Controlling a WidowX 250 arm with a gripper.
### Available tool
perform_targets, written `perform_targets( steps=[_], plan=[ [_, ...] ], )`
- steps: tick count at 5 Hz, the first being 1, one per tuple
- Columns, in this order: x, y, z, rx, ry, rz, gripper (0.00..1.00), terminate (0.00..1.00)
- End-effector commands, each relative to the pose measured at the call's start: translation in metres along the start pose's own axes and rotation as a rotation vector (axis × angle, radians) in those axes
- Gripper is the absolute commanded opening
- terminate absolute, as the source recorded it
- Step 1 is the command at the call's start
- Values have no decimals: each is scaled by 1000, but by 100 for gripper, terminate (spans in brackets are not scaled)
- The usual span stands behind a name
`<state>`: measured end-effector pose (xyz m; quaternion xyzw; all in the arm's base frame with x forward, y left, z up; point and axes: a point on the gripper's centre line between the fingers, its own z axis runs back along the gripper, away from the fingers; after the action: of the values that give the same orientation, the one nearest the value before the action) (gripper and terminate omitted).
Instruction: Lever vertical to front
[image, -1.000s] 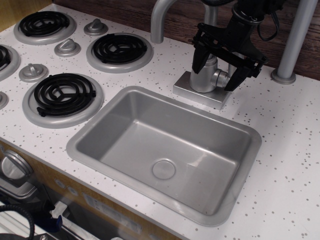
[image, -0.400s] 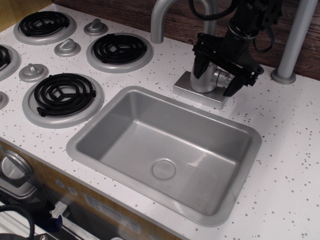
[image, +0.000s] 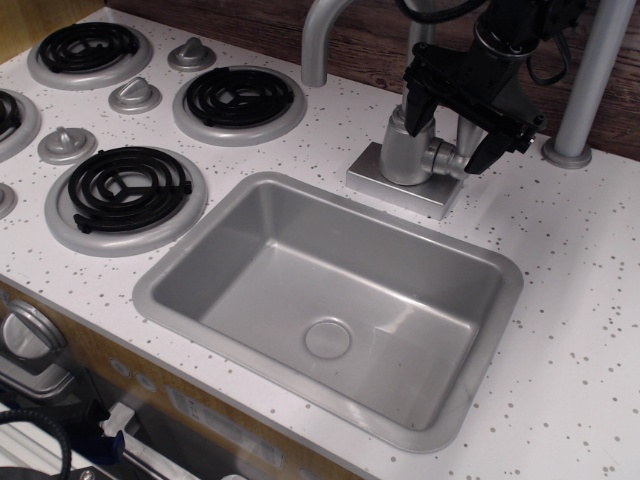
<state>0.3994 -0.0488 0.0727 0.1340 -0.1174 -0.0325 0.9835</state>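
The lever (image: 463, 128) is a small silver-grey paddle standing roughly upright on a short round stub (image: 439, 158) at the right side of the cylindrical faucet body (image: 403, 150). My black gripper (image: 455, 133) comes down from the upper right and is open. One fingertip (image: 417, 117) is in front of the faucet body and the other (image: 489, 152) is to the right of the stub, so the jaws straddle the lever. The gripper hides much of the paddle, and I cannot tell whether a finger touches it.
The faucet's square base (image: 400, 188) sits behind the grey sink (image: 250, 215). The curved gooseneck spout (image: 318, 40) rises at the back. Black stove burners (image: 125, 188) and grey knobs (image: 67, 143) are at the left. A grey pole (image: 590, 80) stands at the right.
The gripper has shifted slightly right, at about the same height. Its jaws stay apart. The lever does not visibly move.
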Motion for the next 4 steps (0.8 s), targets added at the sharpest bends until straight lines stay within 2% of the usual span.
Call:
perform_targets(
  steps=[1, 3, 4],
  plan=[
    [25, 2, 33, -3, -130, -11, 100, 0],
    [36, 1, 38, 16, -166, -26, 100, 0],
    [37, -1, 33, 0, -161, -18, 0, 0]
  ],
)
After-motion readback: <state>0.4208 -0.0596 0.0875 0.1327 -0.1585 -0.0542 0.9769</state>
